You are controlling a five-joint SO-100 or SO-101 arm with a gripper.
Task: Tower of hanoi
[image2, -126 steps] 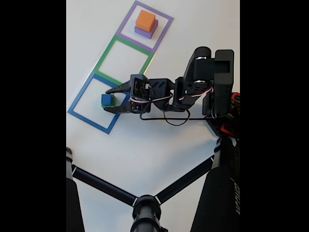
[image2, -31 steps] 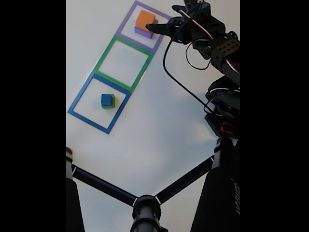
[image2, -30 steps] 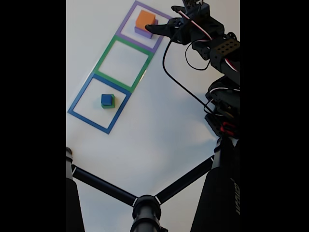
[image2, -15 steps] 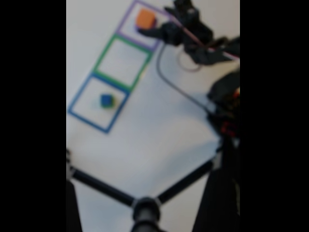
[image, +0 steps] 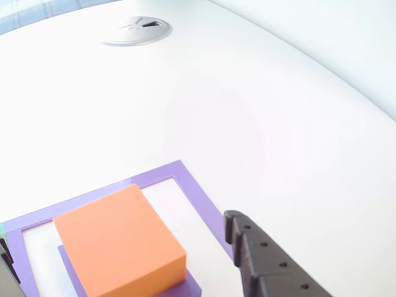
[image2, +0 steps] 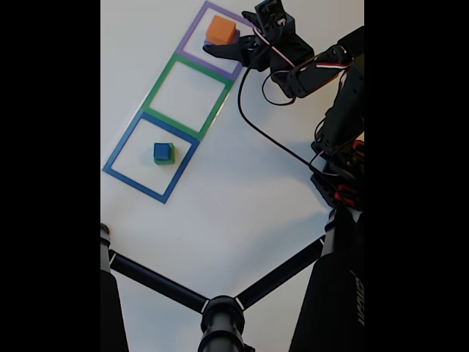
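Note:
An orange cube (image2: 220, 31) sits on a flatter purple block (image2: 214, 48) inside the purple taped square (image2: 240, 64) at the top of the fixed view. In the other view the orange cube (image: 117, 238) fills the lower left, with the purple block (image: 185, 288) under it. My gripper (image2: 227, 34) is open and straddles this stack, one black finger (image: 266, 266) to its right and the other at the left edge; neither touches the cube. A small blue cube (image2: 162, 151) rests on a green block (image2: 171, 156) in the blue square (image2: 117, 155). The green square (image2: 157, 82) holds nothing.
The arm's base (image2: 341, 187) stands at the right edge with a black cable (image2: 271, 132) looping over the table. Black tripod legs (image2: 157, 282) cross the bottom of the fixed view. A round grommet (image: 136, 31) lies in the tabletop beyond the purple square.
The gripper left the blue cube in the blue square and swung up to the purple square. Over the last second it moved left and down until its fingers flank the orange cube.

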